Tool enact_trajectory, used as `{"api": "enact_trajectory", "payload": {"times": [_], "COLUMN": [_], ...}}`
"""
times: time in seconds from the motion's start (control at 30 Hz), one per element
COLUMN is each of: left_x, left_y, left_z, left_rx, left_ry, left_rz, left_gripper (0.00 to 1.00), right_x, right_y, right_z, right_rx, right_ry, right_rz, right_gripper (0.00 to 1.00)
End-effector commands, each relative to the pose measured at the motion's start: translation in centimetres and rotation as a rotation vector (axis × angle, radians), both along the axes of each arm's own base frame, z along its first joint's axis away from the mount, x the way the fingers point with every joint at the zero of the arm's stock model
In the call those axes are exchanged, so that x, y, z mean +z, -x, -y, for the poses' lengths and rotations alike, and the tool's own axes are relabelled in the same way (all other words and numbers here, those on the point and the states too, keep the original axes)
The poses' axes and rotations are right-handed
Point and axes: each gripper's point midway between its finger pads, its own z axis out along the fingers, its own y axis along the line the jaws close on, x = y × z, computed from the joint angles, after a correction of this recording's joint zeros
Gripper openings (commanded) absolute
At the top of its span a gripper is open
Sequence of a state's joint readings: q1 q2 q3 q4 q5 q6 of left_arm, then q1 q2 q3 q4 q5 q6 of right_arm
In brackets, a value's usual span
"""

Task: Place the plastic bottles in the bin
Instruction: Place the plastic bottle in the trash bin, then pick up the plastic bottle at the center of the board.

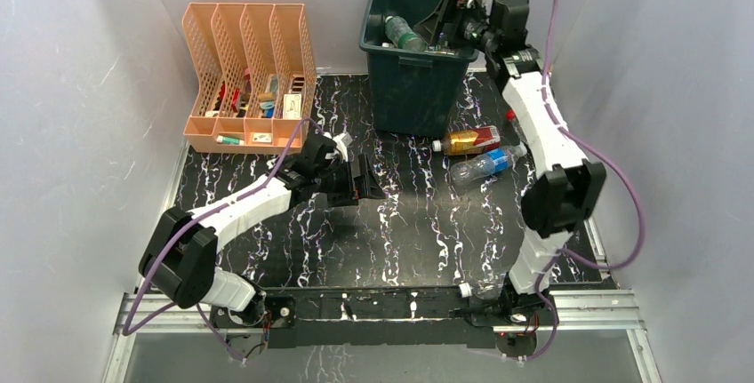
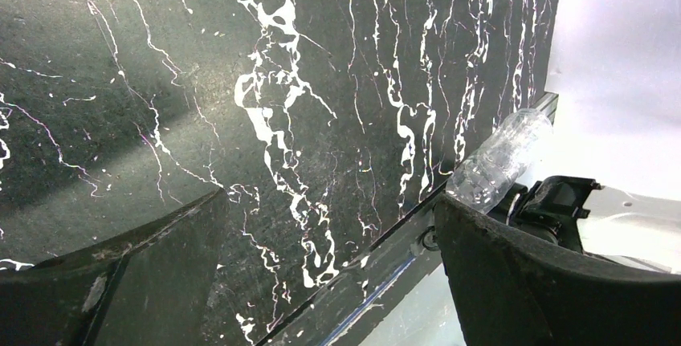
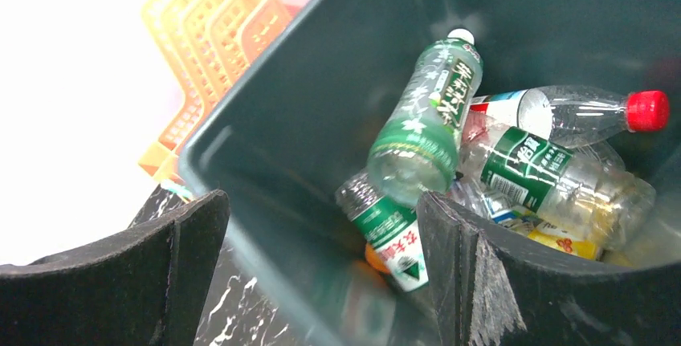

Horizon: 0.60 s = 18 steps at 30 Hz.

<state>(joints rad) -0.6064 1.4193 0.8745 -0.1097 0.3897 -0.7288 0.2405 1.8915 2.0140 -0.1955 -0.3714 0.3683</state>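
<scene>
Step in hand, judged: a drop at the bin, with more bottles to fetch.

Right arm's jaws hung over the tall dark green plastic bin (image 1: 413,90), spread wide, holding nothing. The wrist view showed clear plastic bottles with green labels and a red cap (image 3: 426,121) piled inside.

Left arm's jaws hovered over the black marbled table (image 1: 409,232), spread wide, empty, touching nothing.

Not yet binned:
- An orange-yellow bottle (image 1: 471,140) and a clear blue-labelled bottle (image 1: 485,166) lay side by side just right of the bin's base.
- A clear crumpled bottle (image 2: 498,161) lay at the table's near edge.

Next move, judged: right arm withdraws and descends, jaws kept wide, to straddle a lying bottle across its body.
</scene>
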Motion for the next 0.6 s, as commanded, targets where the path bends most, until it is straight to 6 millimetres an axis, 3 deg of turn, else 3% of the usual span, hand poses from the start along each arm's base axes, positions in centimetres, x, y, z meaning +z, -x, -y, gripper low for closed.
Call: {"api": "enact_trajectory", "payload": {"times": [0.0,0.1,0.2,0.57], "left_x": [2.6,2.5,3.7,4.5], "left_y": [0.1,0.2,0.6,1.6], "left_z": [0.7,0.6,0.5,-0.1], "left_rx": [-0.031,-0.034,-0.038,-0.041], "left_ry": [0.055,0.054,0.076,0.088], "left_rz": [0.056,0.052,0.079,0.090], "left_gripper": [0.98,0.98,0.98,0.98], "right_x": [9.0,9.2,8.6,2.6], "right_y": [6.0,8.3,10.2,15.9], "right_z": [1.3,2.0,2.6,5.0], "right_rx": [0.012,-0.002,-0.015,-0.079], "right_ry": [-0.075,-0.097,-0.093,-0.029], "right_rz": [0.224,0.217,0.186,-0.009], "right_gripper": [0.98,0.98,0.98,0.98]}}
